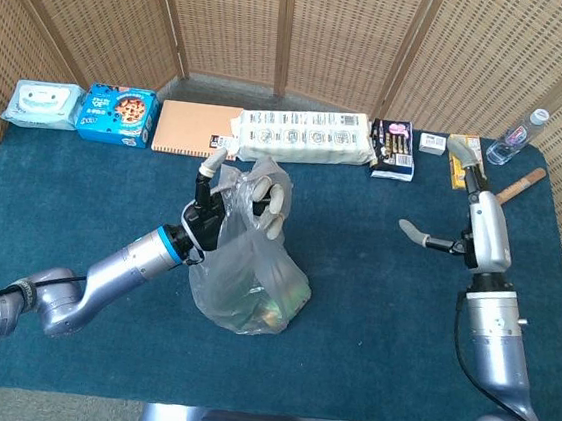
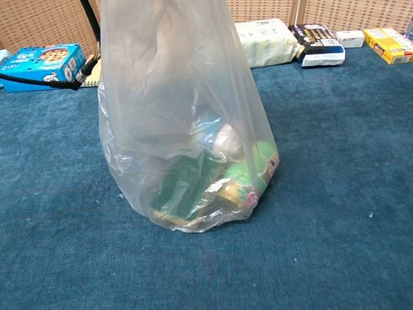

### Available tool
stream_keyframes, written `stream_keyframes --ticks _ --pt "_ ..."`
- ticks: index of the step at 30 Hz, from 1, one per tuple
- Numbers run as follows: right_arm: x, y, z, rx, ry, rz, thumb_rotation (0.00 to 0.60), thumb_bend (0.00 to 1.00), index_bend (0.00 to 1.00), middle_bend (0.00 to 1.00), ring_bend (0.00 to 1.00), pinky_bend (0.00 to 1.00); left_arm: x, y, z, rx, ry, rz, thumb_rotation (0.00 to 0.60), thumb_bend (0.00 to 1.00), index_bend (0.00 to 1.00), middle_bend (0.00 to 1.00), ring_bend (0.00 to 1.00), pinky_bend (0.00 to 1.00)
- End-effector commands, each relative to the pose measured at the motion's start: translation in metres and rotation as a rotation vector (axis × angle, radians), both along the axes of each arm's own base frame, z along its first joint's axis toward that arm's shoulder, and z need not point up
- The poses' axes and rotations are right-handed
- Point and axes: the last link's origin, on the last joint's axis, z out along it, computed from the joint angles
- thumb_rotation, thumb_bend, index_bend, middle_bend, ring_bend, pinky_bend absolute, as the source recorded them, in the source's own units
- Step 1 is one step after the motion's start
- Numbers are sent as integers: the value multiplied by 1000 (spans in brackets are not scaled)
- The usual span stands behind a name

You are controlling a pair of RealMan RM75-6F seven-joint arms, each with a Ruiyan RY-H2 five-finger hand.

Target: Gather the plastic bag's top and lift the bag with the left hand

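- The left hand [image 1: 230,197] clutches the bunched top of the plastic bag [image 1: 246,277].
- The bag's bottom rests on the tabletop [image 1: 369,330].
- The right hand [image 1: 462,214], well right of the bag, is spread and holds nothing.

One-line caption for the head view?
Left hand grips the plastic bag by its gathered top; right hand open, apart.

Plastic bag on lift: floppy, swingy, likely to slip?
Likely floppy: the plastic bag is thin, creased film. The left hand grips only its gathered top, so it could slip. The contents sit low, so it probably hangs and swings.
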Motion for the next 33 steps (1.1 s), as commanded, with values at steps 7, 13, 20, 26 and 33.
stream_keyframes --ticks 7,13,20,26,33 --pt "-22 6 -6 20 41 -46 600 46 33 81 42 65 3 -2 4 -20 -42 2 0 242 600 551 660 541" --pt "-37 10 -11 36 86 -77 600 87 76 115 79 88 7 -3 11 -19 -82 -6 0 242 600 566 659 541" --pt "-61 21 -17 34 188 -114 600 112 183 171 158 159 14 -8 20 -22 -123 -29 0 241 600 584 660 555" --pt "-83 36 -24 51 261 -143 600 126 246 207 211 194 22 -13 28 -11 -131 -32 0 243 600 593 660 605" --pt "-103 53 -31 64 300 -166 600 128 308 239 240 218 36 -16 46 20 -144 -46 0 244 602 622 664 625"
